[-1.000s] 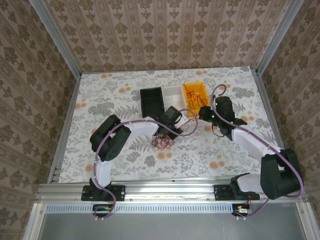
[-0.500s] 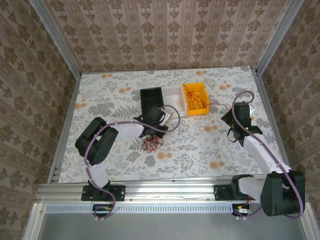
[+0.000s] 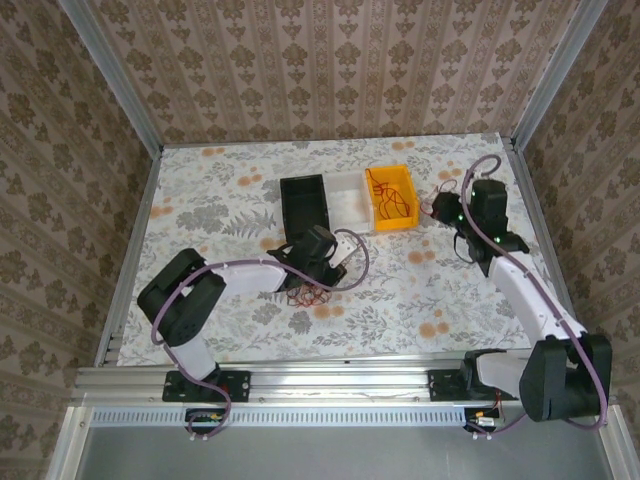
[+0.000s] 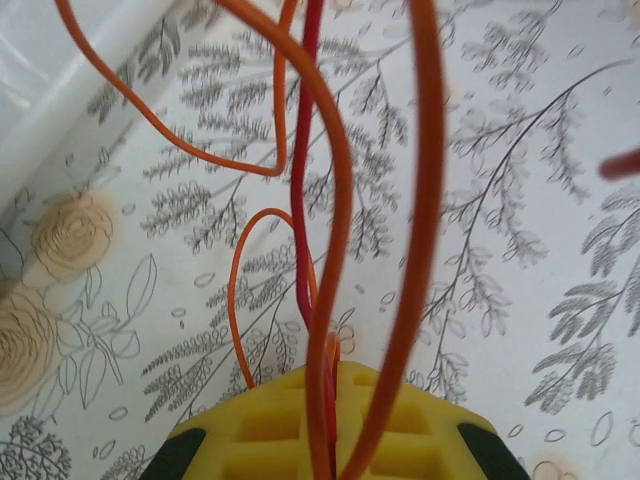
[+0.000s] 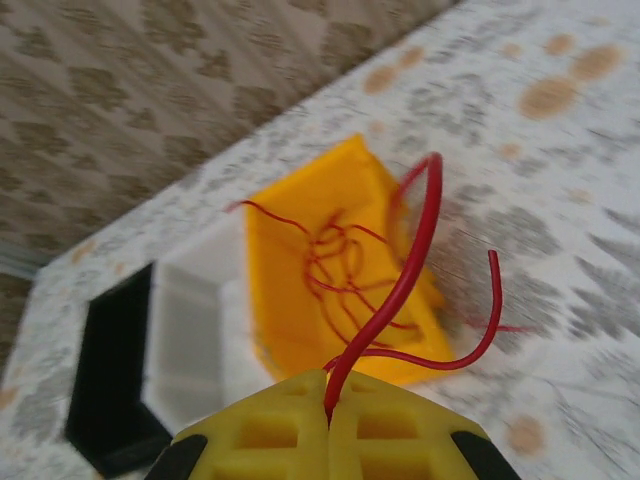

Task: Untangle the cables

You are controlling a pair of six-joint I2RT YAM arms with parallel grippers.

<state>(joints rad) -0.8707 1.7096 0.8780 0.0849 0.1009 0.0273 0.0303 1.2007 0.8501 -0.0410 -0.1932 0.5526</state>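
Note:
The cables form a small red tangle (image 3: 305, 293) on the flowered table, just in front of my left gripper (image 3: 312, 268). In the left wrist view that gripper (image 4: 333, 378) is shut on several red-orange cable strands (image 4: 338, 205) that rise out between its yellow fingers, close over the tabletop. My right gripper (image 3: 441, 208) hovers to the right of the yellow bin (image 3: 404, 222). It (image 5: 328, 388) is shut on one curved red cable (image 5: 402, 288) whose free end swings to the right. More thin red cables (image 5: 335, 262) lie inside the yellow bin (image 5: 285, 235).
A white bin (image 3: 345, 190) and a black bin (image 3: 303, 205) stand in a row left of the yellow one, behind the left gripper. Metal frame rails and patterned walls enclose the table. Purple cables run along both arms.
My right gripper pulled away from the left one, out to the right with a red cable, then swung back toward the yellow bin. The left gripper and the tangle shifted a little left and nearer.

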